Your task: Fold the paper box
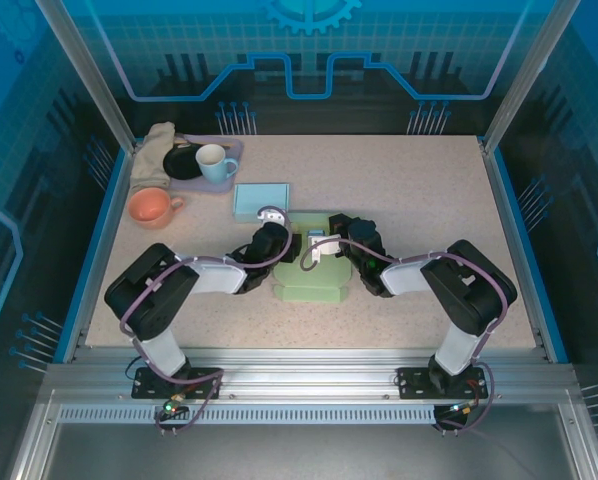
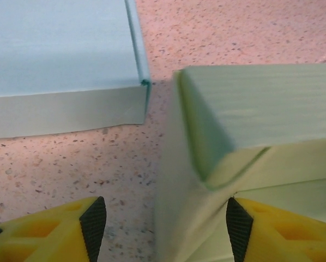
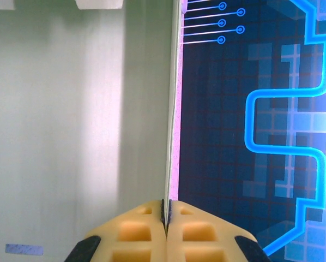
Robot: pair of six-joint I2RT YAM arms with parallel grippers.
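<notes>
Paper box [image 1: 309, 290], pale green and half formed, is found near the middle of the table [image 1: 429, 190], toward its near edge, between the two arms. One thin wall of it is pinched edge-on by the clenched right gripper [image 3: 167, 212], apparently so that the panel is held upright while a neighbouring corner is worked. The left gripper [image 2: 163, 221] is released, its jaws spread with a creased corner of the box between them; it is judged to be lined up for a press or tuck there. A light blue box [image 1: 261, 200] is set just behind, close but apart. An orange cup [image 1: 151, 207], a blue mug [image 1: 215, 162] and a cloth [image 1: 154, 150] are gathered at the far left corner, well clear of the work. The speckled beige top is bounded by blue rails [image 1: 514, 230], and the cell is enclosed by circuit-patterned blue panels [image 1: 309, 50].
</notes>
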